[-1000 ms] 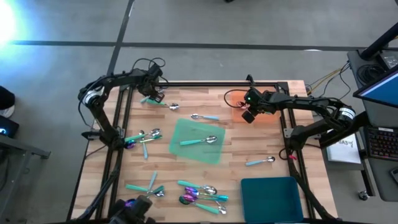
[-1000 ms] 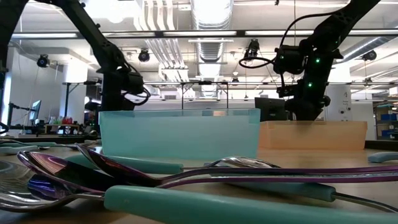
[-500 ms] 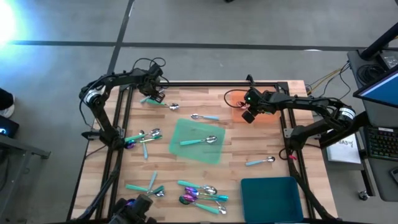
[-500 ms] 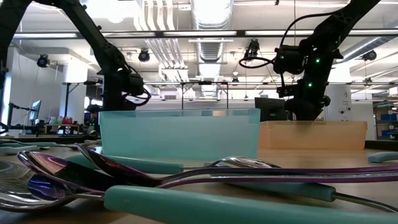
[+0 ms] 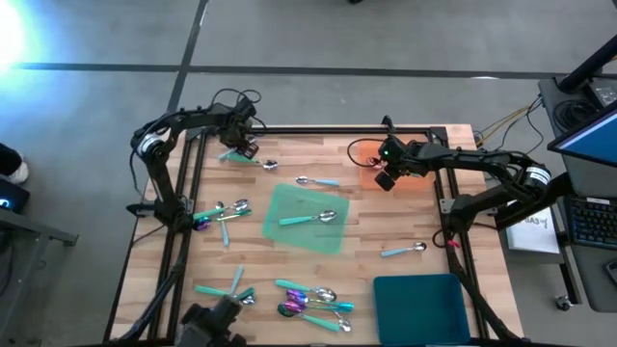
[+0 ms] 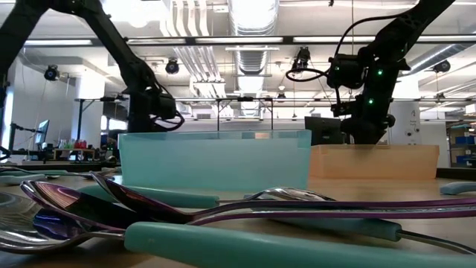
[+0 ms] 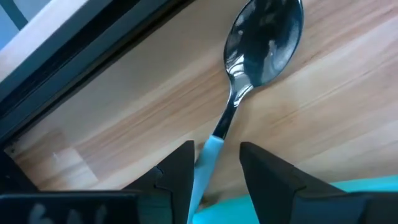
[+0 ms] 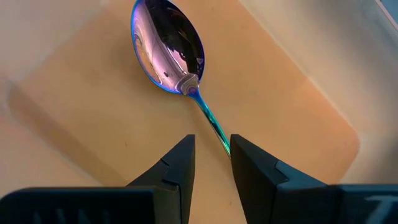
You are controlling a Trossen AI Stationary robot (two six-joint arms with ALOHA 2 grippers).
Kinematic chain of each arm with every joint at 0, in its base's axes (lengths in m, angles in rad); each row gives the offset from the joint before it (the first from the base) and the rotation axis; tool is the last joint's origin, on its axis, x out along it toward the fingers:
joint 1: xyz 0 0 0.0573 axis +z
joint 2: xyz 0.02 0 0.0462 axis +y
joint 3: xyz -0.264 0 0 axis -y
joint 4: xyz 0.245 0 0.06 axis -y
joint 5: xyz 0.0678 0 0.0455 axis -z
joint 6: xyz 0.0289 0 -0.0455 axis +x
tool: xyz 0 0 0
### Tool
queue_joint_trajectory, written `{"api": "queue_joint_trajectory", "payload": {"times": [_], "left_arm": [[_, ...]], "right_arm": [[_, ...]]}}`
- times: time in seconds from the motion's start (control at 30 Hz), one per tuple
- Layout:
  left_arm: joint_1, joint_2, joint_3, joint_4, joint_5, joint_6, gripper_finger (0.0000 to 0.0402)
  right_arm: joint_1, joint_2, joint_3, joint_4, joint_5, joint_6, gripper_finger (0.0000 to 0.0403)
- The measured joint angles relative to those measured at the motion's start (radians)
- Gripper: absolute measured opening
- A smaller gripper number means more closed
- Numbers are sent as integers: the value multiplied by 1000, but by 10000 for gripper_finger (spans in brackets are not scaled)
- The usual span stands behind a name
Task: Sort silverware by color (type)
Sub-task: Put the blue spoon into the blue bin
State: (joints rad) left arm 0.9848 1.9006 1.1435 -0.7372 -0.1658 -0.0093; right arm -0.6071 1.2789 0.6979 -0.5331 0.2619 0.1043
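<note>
Now part open above iridescent spoon [image 8: 168, 46] in orange tray [image 8: 93, 124] — right gripper [image 8: 210, 163]; left gripper [image 7: 214, 167] straddling silver spoon [image 7: 261, 43], grip unclear.

Lab: exposed ceiling ducts [image 6: 249, 30], monitors [image 6: 39, 130].

A: The teal-handled spoon [image 7: 261, 43] — does its handle end show?
B: No, it's hidden between the left tool [image 7: 214, 171] fingers.
A: The iridescent spoon [image 8: 168, 46]?
B: Its stem vanishes between the right tool [image 8: 211, 163] fingers.
</note>
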Motion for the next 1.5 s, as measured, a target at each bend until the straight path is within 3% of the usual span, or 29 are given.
{"api": "queue_joint_trajectory", "payload": {"times": [0.13,0.33,0.67,0.83,1.03,1.27,1.5], "left_arm": [[-1,70,57,-68,-7,36,95],[-2,80,78,-88,-7,26,14],[1,-1,69,-70,-38,-18,8],[3,-105,70,-58,-47,-40,7],[-25,-235,70,-55,13,-73,7],[-158,-355,69,3,116,-111,7],[-409,-434,64,129,126,-185,7]], "right_arm": [[0,0,0,0,0,0,91],[0,0,0,0,0,0,91],[0,0,0,0,0,0,91],[0,0,0,0,0,0,91],[-1,0,0,55,0,-3,91],[0,0,0,124,-1,0,91],[0,0,0,139,-1,0,91]]}}
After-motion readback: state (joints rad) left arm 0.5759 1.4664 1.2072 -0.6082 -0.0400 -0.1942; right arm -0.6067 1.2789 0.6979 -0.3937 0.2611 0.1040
